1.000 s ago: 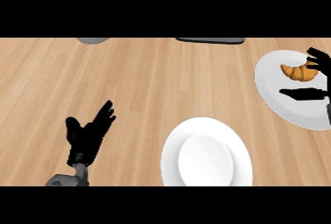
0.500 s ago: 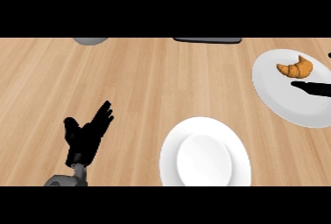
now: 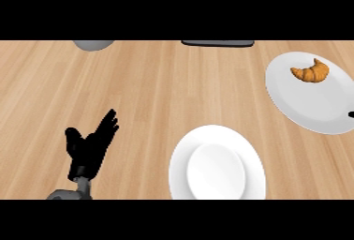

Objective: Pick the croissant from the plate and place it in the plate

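A golden-brown croissant [image 3: 311,72] lies on the upper part of a white plate [image 3: 314,105] at the right side of the wooden counter. A second white plate [image 3: 217,168] sits near the lower middle with nothing on it. My left hand [image 3: 90,145] rests open at the lower left, fingers pointing up and slightly to the right. Of my right hand [image 3: 351,114] only a small black tip shows at the right edge, over the far plate's rim and well below the croissant. Nothing is held.
A grey rounded object [image 3: 93,44] sits at the counter's far edge on the left. A dark flat object [image 3: 217,43] lies at the far edge in the middle. Bare wood spans the space between the hands and the plates.
My right hand has pulled back to the right, away from the croissant, and has almost left the view. The croissant stays on the far plate. The left hand has not moved.
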Controlling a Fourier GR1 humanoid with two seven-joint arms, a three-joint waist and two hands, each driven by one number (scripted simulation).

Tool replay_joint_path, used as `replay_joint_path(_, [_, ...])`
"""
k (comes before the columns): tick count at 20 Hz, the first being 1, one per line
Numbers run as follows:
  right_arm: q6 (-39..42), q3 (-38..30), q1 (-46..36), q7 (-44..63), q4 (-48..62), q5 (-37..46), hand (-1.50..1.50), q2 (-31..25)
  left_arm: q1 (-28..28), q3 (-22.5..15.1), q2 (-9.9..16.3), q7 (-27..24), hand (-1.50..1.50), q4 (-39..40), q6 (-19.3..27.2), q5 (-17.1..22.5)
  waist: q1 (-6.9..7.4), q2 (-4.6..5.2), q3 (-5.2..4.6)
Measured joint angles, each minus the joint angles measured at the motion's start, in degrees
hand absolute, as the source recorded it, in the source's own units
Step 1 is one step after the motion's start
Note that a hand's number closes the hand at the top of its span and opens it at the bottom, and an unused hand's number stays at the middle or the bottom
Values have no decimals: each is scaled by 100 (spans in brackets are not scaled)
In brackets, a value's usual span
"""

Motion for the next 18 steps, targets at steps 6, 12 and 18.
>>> replay_joint_path(6, [487,207,537,-130,-99,139,-150,-328,75,38,-6,-34,0,13,-26,20,-64,-31,2])
replay_joint_path(12, [354,443,1074,-475,-263,318,-150,-394,115,99,52,12,0,-37,-65,41,-92,-47,3])
replay_joint_path(18, [273,583,1344,-652,-313,373,-150,-458,131,93,-10,36,0,-20,-20,2,-129,-66,-2])
